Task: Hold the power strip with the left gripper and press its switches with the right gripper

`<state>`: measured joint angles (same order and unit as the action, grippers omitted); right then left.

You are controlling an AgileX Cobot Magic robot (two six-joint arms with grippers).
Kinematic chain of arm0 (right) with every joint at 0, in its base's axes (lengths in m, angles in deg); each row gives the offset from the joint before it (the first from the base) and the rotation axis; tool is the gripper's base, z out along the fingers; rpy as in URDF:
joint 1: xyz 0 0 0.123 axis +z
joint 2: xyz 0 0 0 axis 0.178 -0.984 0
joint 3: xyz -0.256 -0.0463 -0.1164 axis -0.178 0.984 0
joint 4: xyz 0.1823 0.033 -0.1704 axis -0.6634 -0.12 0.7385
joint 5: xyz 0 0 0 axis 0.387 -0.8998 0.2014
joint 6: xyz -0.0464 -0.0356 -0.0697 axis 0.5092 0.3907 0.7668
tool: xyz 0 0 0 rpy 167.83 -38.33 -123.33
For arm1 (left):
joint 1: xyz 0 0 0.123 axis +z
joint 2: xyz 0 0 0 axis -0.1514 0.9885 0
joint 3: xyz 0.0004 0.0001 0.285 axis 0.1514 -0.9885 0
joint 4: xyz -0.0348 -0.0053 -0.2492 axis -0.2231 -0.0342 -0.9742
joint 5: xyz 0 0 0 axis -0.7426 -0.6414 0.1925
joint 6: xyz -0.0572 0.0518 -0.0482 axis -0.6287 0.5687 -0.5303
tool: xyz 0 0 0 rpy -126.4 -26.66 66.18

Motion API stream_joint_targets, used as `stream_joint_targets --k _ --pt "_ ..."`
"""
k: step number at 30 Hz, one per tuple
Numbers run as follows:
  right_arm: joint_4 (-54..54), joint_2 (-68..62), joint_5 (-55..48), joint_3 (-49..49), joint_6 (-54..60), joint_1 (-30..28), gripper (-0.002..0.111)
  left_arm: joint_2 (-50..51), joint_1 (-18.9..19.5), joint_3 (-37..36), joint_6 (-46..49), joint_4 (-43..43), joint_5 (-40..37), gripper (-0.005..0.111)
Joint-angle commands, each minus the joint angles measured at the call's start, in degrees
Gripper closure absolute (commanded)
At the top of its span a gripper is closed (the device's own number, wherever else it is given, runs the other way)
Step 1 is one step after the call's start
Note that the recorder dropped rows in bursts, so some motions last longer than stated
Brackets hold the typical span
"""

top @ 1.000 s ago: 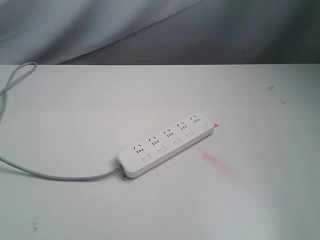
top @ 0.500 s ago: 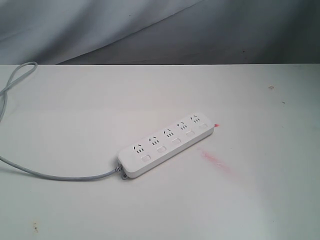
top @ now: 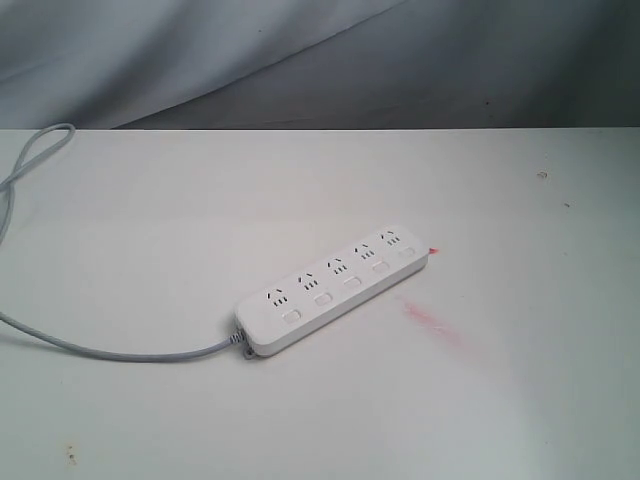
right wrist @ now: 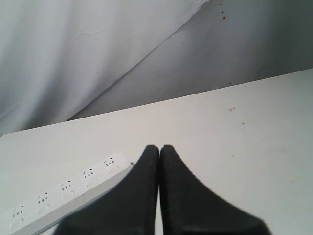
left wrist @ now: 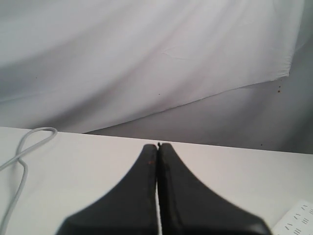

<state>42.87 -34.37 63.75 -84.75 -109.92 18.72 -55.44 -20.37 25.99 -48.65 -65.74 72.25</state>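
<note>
The white power strip [top: 335,289] lies slanted in the middle of the white table [top: 150,220], its five switches facing up and its grey cord [top: 110,352] running off to the left. No arm shows in the exterior view. In the left wrist view my left gripper [left wrist: 157,146] is shut and empty above the table, with a corner of the power strip [left wrist: 298,221] off to one side. The right gripper [right wrist: 159,147] is shut with nothing in it, and the power strip [right wrist: 63,193] lies beside it, apart from its fingers.
A loop of the grey cord [top: 30,160] lies at the table's far left edge. A pink smear [top: 432,322] marks the table just right of the strip. A grey-white cloth backdrop [top: 300,60] hangs behind the table's far edge.
</note>
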Motion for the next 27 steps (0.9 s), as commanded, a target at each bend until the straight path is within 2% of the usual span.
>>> stream_joint_targets --k 1,7,11,14,21,24,27 --pt "0.6 0.4 0.5 0.3 -0.3 -0.4 0.108 -0.3 0.1 -0.2 -0.5 0.1 0.4 0.107" --pt "0.6 0.4 0.5 0.3 -0.3 -0.4 0.108 -0.3 0.1 -0.2 -0.1 0.2 0.4 0.107" --pt "0.6 0.4 0.5 0.3 -0.3 -0.4 0.108 -1.4 0.1 -0.2 4.1 0.5 -0.1 0.107" --pt "0.6 0.4 0.5 0.3 -0.3 -0.4 0.108 -5.2 1.6 -0.2 4.1 0.5 -4.9 0.107" --pt "0.6 0.4 0.5 0.3 -0.3 -0.4 0.108 -20.6 8.4 -0.2 4.4 0.0 -22.9 0.107" --pt "0.6 0.4 0.5 0.3 -0.3 -0.4 0.108 -23.9 10.6 -0.2 4.7 0.3 -27.6 0.107" --pt "0.6 0.4 0.5 0.3 -0.3 -0.4 0.108 -25.9 11.2 -0.2 5.3 0.6 -29.0 0.107"
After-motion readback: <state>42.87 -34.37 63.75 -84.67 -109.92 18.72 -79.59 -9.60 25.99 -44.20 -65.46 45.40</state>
